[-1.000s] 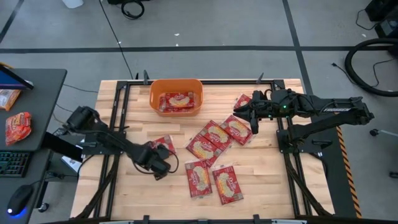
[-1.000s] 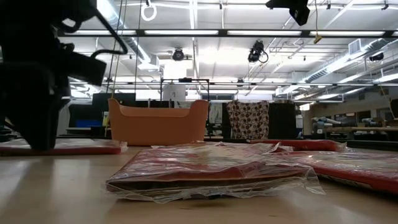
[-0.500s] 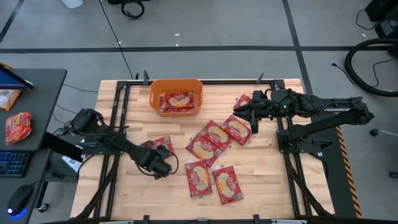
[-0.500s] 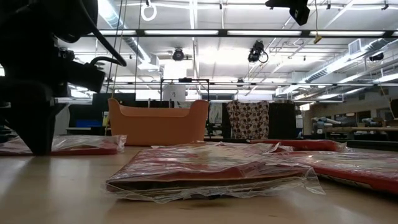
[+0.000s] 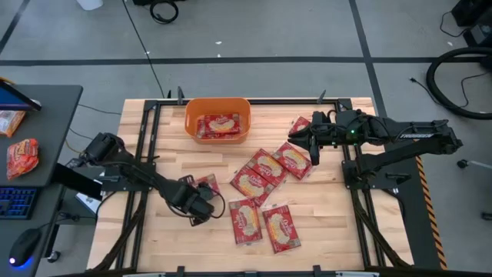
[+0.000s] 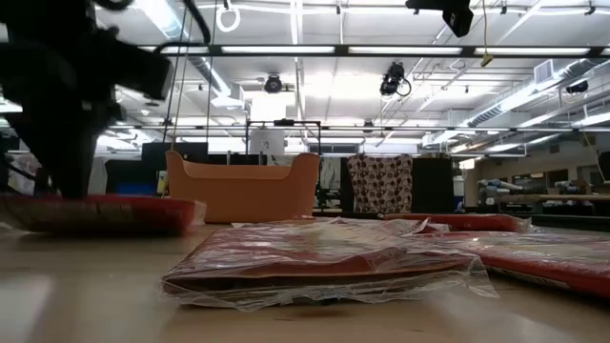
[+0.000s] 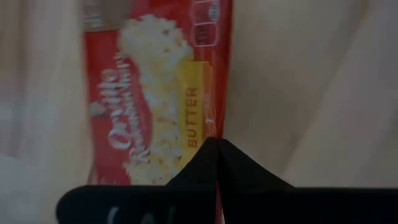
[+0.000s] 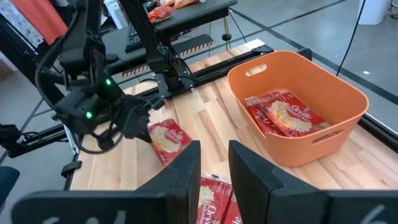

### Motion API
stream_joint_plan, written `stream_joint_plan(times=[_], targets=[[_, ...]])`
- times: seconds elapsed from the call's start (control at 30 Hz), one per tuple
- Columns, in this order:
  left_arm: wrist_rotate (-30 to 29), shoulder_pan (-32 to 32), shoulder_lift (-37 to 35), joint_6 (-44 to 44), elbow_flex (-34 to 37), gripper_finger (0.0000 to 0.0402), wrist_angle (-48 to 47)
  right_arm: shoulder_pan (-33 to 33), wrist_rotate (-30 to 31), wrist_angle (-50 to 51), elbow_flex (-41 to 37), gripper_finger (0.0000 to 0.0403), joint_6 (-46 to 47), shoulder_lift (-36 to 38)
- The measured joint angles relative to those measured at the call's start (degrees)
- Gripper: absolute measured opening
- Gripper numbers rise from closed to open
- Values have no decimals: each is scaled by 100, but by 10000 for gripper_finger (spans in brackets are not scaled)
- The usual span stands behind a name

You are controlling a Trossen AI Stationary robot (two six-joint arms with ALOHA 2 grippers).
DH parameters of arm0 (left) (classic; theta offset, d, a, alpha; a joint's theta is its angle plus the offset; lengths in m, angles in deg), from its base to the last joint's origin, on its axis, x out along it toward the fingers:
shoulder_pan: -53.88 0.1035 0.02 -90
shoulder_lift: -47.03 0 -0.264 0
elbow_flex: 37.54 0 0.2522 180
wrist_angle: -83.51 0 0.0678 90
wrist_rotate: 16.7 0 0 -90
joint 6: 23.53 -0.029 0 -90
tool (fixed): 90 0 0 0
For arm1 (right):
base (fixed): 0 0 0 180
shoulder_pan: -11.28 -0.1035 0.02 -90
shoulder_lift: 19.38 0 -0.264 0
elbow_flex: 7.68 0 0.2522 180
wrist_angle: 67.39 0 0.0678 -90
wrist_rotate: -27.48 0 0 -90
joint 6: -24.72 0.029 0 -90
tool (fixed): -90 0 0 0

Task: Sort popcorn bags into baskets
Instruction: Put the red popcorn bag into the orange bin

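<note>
Red popcorn bags with cream labels lie flat on the wooden table: a bunch in the middle, two nearer the front and one at the far right. At least two more bags lie in the orange basket at the far edge. My left gripper is shut on a single bag left of the bunch, also seen in the left wrist view as bag. My right gripper hovers open over the far right of the table, holding nothing. My left gripper pinches the bag at its near end, by the edge close to a corner, between its two shut fingers. The fingers come almost straight down, the arm reaching in from the middle of the table's left side. The bag stays about level, low at the table; whether it is clear I cannot tell.
Black frame rails run along the table's left and right sides. A side desk with snack packets and a keyboard stands off the left edge. Bare wood lies at the near right and along the near edge.
My left gripper has shut and taken hold of the single bag's near end. In the low view the bag has shifted a little and now looms larger under the gripper. My right arm has kept still.
</note>
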Motion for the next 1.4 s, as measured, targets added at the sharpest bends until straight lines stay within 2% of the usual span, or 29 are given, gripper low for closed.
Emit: stream_joint_plan(times=[0.1, 0.17, 0.43, 0.7, 0.9, 1.03, 1.17, 1.27, 1.4], targets=[[-9, 4, -214, -44, -188, 3, 22, 0, -54, 11, 0, 89, -146, -23], [-48, 32, -321, -47, -285, 2, 18, -38, -293, -12, 4, 89, -429, -158], [-94, 215, -389, -40, -382, 1, 459, -314, -789, -248, 2, 97, -1542, -1291], [-188, 442, -391, 398, -386, 1, 1519, -326, -1750, -923, -2, 161, -1766, -2356], [107, 601, -391, 444, -386, 6, 1759, -296, -1810, -1047, 0, 216, -1808, -2752], [241, 501, -262, 887, -386, 47, 1610, -223, -1786, -1022, 0, 235, -1790, -2808], [305, 292, -74, 1401, -388, 117, 1254, -179, -1636, -863, -2, 240, -1603, -2643], [616, 219, -39, 1904, -388, 160, 934, -185, -1559, -704, -2, 238, -1452, -2449], [1034, 297, -39, 1890, -390, 170, 371, -197, -1530, -589, -2, 236, -1479, -2259]])
